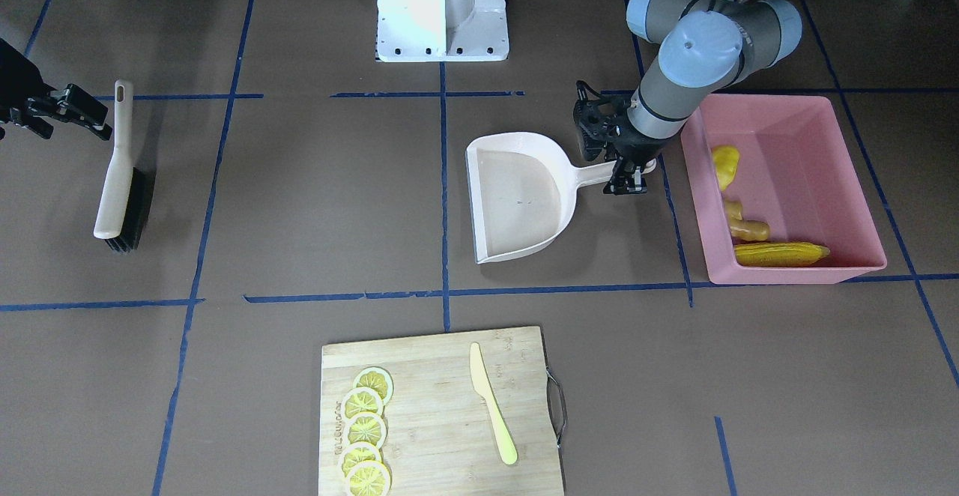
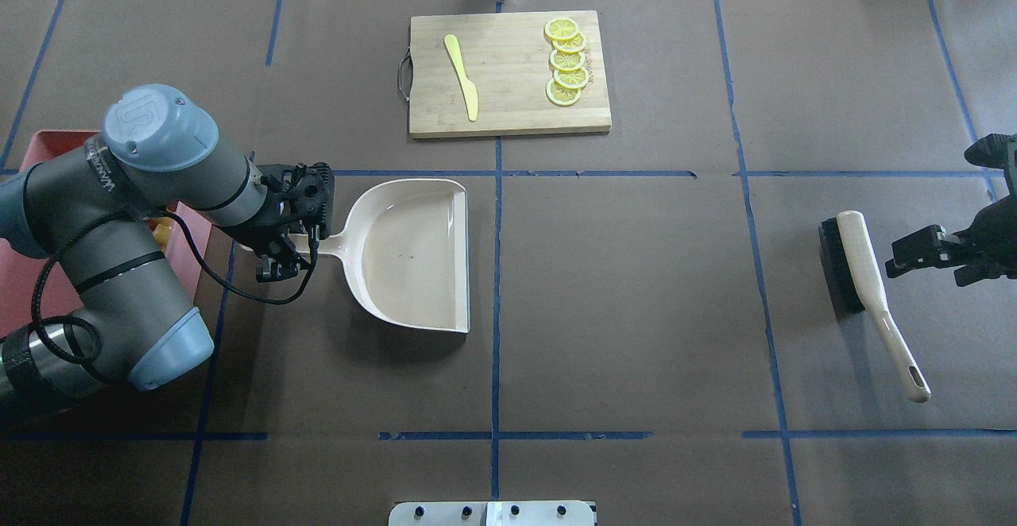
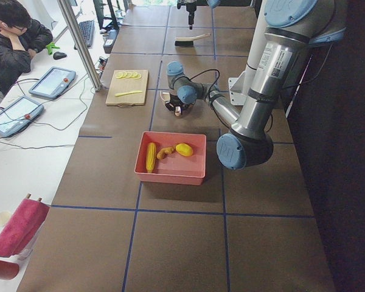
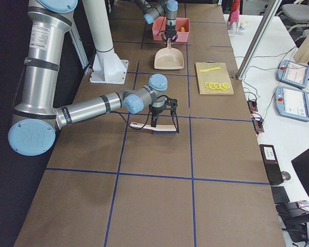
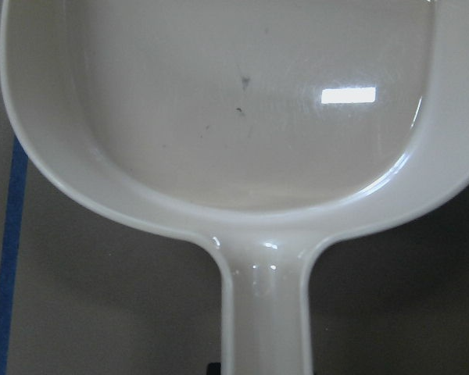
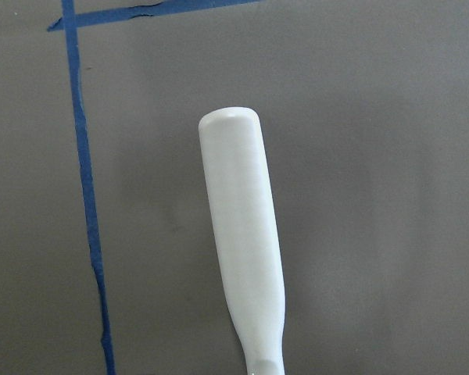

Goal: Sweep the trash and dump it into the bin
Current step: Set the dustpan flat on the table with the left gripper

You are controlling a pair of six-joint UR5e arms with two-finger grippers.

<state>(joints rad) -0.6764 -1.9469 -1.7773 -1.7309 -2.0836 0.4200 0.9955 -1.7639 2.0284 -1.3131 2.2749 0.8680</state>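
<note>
Surface: a table under brown paper, cut into squares by blue tape lines.
Room: in the exterior left view a person sits at the upper left, by a white desk with two tablets; the white robot base stands at top centre of the front-facing view.
Bin: pink, at the right of the front-facing view, its long axis running roughly top to bottom of the frame.
Corn cob: in the bin along its lower wall, long axis left to right, crosswise to the bin.
Ginger root: just above the cob, by the bin's left wall.
Potato lump: higher up the same wall.
Dustpan: held just above the table at frame centre, empty, handle pointing right toward the bin.
Left gripper: at the handle's end, jaws closed on it.
Right gripper: at the far left edge, jaws wide, holding nothing, just beside the brush, which lies with its handle up-frame.
Cutting board: bottom centre, carrying lemon slices and a pale yellow knife.
</note>
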